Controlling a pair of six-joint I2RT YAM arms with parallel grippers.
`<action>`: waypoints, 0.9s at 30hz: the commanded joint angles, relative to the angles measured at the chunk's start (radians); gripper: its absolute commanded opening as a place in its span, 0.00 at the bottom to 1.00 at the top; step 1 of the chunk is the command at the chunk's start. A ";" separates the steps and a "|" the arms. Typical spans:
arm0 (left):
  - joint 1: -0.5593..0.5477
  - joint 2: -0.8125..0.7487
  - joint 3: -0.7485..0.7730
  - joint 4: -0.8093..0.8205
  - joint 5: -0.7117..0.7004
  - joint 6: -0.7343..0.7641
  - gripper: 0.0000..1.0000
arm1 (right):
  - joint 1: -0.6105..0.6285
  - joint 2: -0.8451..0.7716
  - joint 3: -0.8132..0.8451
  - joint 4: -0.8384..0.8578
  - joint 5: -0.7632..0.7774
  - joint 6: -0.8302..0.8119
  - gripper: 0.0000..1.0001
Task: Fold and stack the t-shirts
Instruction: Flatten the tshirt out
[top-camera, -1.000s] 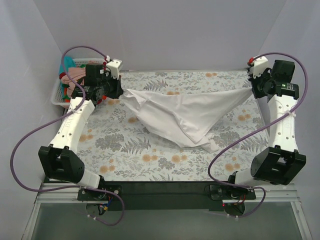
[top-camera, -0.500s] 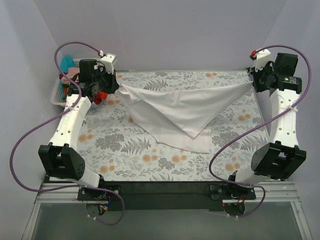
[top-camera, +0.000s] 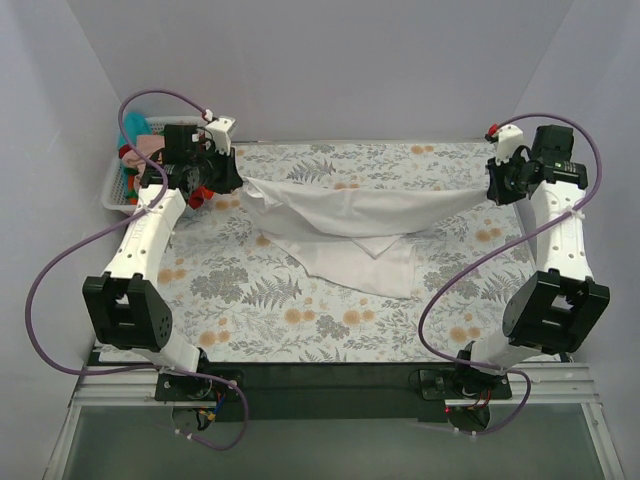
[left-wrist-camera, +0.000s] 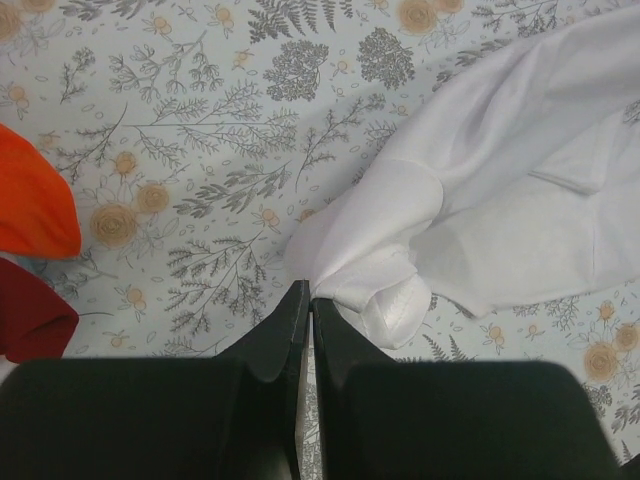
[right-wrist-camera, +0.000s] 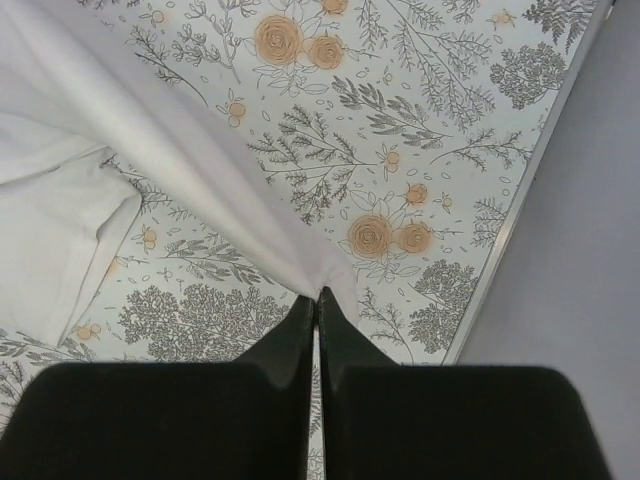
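Note:
The large white t-shirt (top-camera: 350, 225) hangs stretched between my two grippers over the far half of the floral table, its lower part lying on the cloth. My left gripper (top-camera: 238, 180) is shut on its left corner (left-wrist-camera: 345, 260); the jaws meet on the bunched cloth in the left wrist view. My right gripper (top-camera: 497, 183) is shut on its right corner (right-wrist-camera: 290, 250) near the table's right edge. Orange (left-wrist-camera: 30, 205) and dark red (left-wrist-camera: 25, 320) shirts lie at the far left. Pink and teal shirts (top-camera: 140, 145) sit in the basket.
A white lattice-sided basket (top-camera: 113, 188) stands at the far left corner against the wall. The table's metal edge (right-wrist-camera: 530, 200) and the grey right wall lie close to my right gripper. Purple cables loop from both arms.
Both grippers have lowered with the white t-shirt. Its lower part still lies on the table.

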 joint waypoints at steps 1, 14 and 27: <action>0.004 -0.095 0.003 -0.003 0.021 0.023 0.00 | -0.001 -0.096 -0.020 0.006 -0.027 -0.032 0.01; 0.004 -0.124 -0.018 -0.126 0.145 0.016 0.00 | -0.002 -0.152 -0.089 -0.014 -0.060 -0.093 0.01; 0.010 0.186 0.121 0.080 -0.019 -0.132 0.00 | -0.002 0.353 0.252 0.122 -0.032 0.149 0.01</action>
